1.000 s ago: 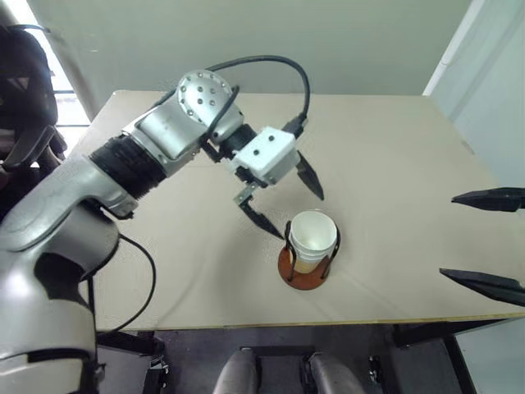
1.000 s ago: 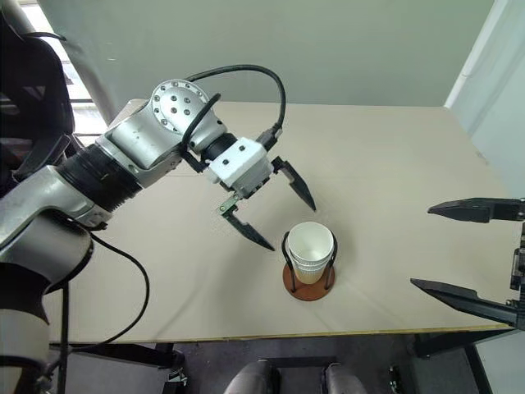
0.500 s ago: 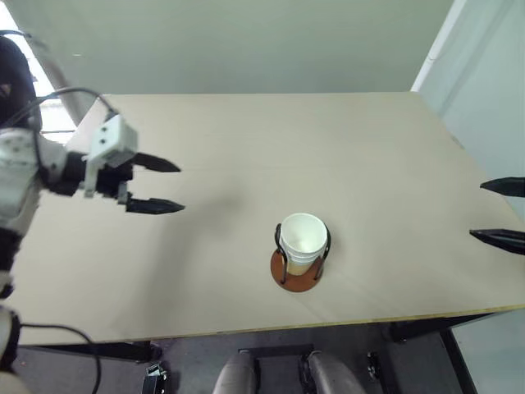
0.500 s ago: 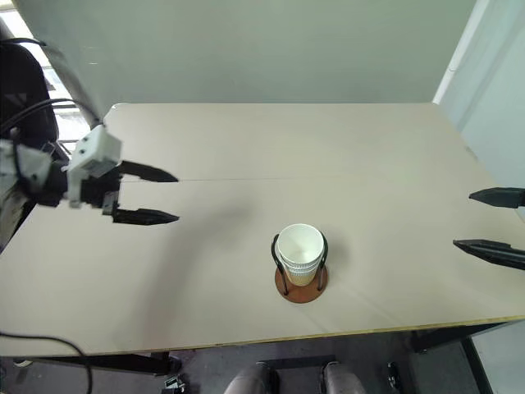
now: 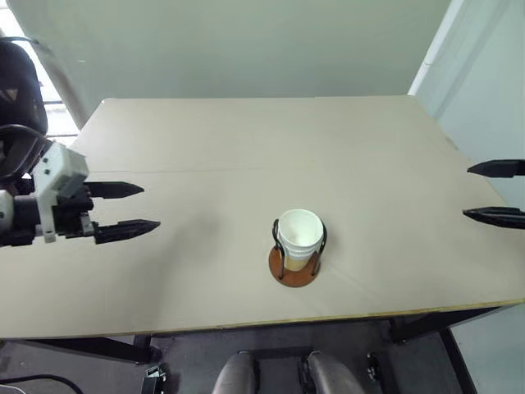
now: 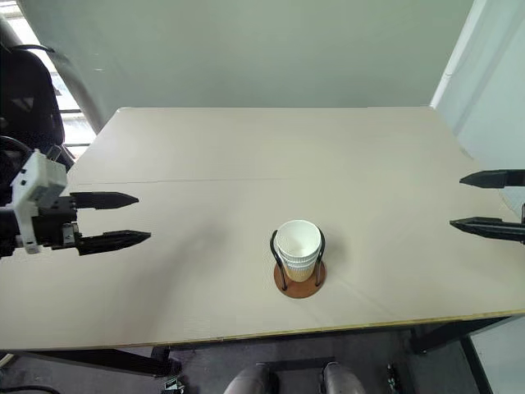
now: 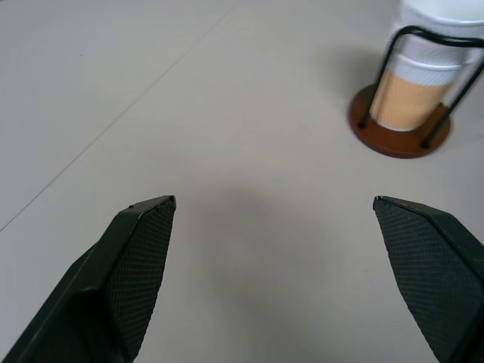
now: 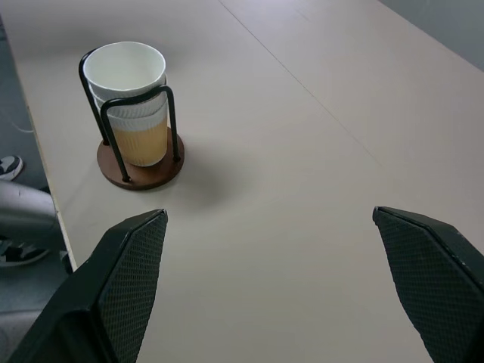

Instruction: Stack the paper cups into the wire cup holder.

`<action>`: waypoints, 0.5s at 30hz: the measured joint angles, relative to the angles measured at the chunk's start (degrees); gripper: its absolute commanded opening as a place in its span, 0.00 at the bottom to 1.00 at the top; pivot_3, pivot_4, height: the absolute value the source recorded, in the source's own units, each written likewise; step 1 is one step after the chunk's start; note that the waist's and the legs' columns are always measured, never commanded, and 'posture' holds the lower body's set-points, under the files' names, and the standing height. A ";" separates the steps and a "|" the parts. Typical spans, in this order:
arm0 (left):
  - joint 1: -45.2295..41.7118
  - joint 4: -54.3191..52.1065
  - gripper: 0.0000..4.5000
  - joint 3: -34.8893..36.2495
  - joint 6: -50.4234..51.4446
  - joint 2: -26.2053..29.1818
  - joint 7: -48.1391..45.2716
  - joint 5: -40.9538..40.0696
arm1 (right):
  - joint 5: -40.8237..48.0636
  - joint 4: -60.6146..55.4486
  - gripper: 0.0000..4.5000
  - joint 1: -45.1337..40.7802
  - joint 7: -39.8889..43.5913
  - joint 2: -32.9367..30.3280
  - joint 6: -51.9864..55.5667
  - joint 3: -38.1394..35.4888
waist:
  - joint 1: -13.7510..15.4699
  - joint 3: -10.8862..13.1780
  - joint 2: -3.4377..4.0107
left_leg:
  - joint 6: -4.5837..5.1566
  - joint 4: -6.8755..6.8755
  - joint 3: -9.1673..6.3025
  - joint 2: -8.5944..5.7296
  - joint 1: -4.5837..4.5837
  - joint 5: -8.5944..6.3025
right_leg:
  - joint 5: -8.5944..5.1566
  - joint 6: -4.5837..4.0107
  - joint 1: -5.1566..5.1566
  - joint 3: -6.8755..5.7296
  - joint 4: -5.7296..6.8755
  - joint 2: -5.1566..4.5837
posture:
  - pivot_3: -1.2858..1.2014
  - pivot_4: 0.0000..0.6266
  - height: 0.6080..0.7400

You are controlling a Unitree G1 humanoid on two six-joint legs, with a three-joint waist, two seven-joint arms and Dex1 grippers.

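A: Where do the paper cups [image 6: 299, 246] stand?

B: Nested into one stack inside the wire cup holder [image 6: 299, 277], lower centre of the head view, upright on the beige table [image 6: 246, 148]. I see no loose cup elsewhere.

A: So the job looks finished?

B: I'd judge so. The left gripper [image 5: 125, 209] at the left edge and the right gripper [image 6: 480, 202] at the right edge hang well apart from the stack, fingers spread, empty.

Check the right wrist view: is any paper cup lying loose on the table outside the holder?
No, the paper cups sit nested inside the wire cup holder.
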 measured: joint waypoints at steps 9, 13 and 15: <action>8.28 -6.87 0.99 9.31 4.98 -1.10 -0.65 0.57 | -3.65 5.69 1.00 -11.74 3.57 2.45 -2.61 8.90 | -0.55 0.00 0.00 | 0.00 -0.23 0.01 0.00 0.02 0.01 | 0.03 -0.17 -0.11 0.02 -0.03 0.03 | 0.52 0.24 1.00; 9.48 -8.37 0.99 11.25 5.97 -1.88 -0.08 0.66 | -3.71 5.74 1.00 -15.04 3.82 4.28 -2.89 11.76 | -0.53 0.00 0.01 | 0.00 -0.46 0.01 0.00 0.01 0.00 | -0.01 -0.25 -0.19 0.02 -0.03 0.02 | 0.52 0.24 1.00; 9.90 -9.24 0.99 11.85 6.21 -2.36 0.40 0.66 | -3.72 5.90 1.00 -16.02 3.85 4.38 -3.16 12.87 | -0.52 -0.01 0.00 | -0.03 -0.56 0.00 0.01 0.01 -0.01 | -0.04 -0.29 -0.21 0.00 -0.04 0.02 | 0.52 0.24 1.00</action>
